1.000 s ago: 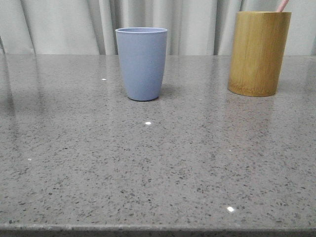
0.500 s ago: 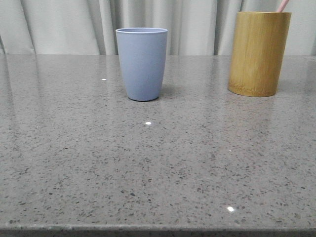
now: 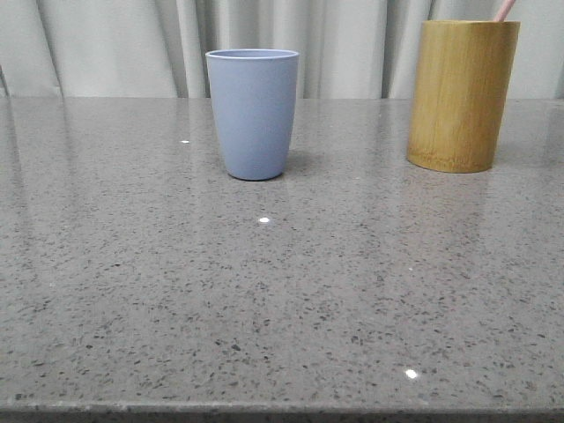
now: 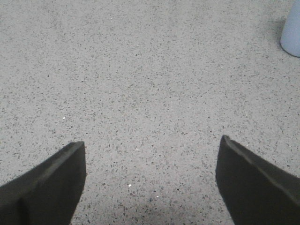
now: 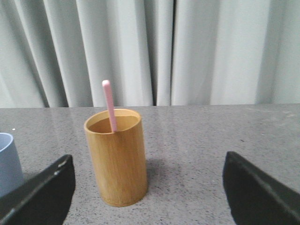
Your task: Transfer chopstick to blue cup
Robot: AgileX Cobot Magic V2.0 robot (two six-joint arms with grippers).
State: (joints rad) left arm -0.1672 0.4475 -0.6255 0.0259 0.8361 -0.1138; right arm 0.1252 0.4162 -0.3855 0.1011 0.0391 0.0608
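The blue cup (image 3: 253, 113) stands upright at the back middle of the table; its edge shows in the left wrist view (image 4: 292, 33) and the right wrist view (image 5: 8, 161). One pink chopstick (image 5: 109, 105) stands in the bamboo cylinder (image 5: 117, 157); only its tip (image 3: 504, 10) shows in the front view, above the cylinder (image 3: 462, 95) at the back right. My right gripper (image 5: 148, 180) is open and empty, short of the cylinder. My left gripper (image 4: 151, 161) is open and empty over bare table. Neither gripper shows in the front view.
The table (image 3: 282, 291) is grey speckled stone, its front edge at the bottom of the front view. A pale curtain (image 3: 123, 44) hangs behind the table's back edge.
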